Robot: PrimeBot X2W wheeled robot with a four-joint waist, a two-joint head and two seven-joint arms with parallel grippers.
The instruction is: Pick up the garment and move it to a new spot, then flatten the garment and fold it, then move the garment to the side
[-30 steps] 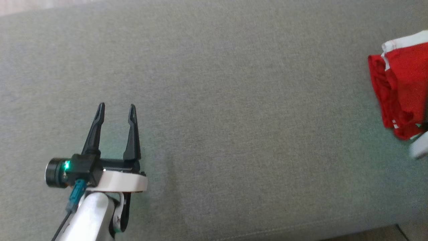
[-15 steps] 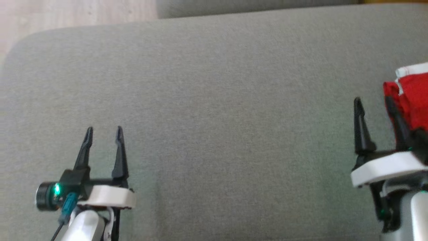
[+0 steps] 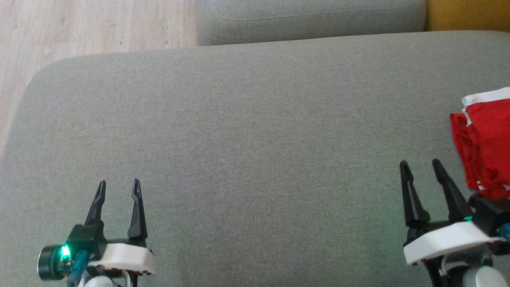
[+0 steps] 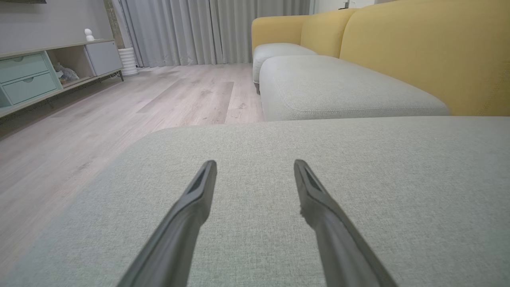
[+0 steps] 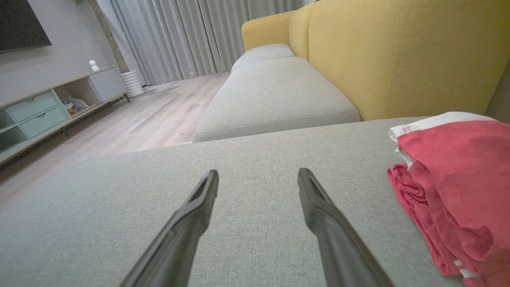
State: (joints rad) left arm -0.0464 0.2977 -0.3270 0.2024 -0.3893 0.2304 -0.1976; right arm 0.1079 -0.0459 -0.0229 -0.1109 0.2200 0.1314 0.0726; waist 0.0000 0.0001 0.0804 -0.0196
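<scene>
Your right claw (image 3: 420,163) stands open and empty, fingers spread above the grey cushion (image 3: 247,131) near its front edge. Your left claw (image 3: 119,182) is likewise open and empty, toward the cushion's left end. The red garment (image 3: 486,147) lies folded at the cushion's right end, just beside the right claw's fingers and clear of them. It looks light, soft and floppy, so expect it to sag and spill open when lifted. Pinch a thick fold or the white hem (image 3: 484,97), catching several layers.
</scene>
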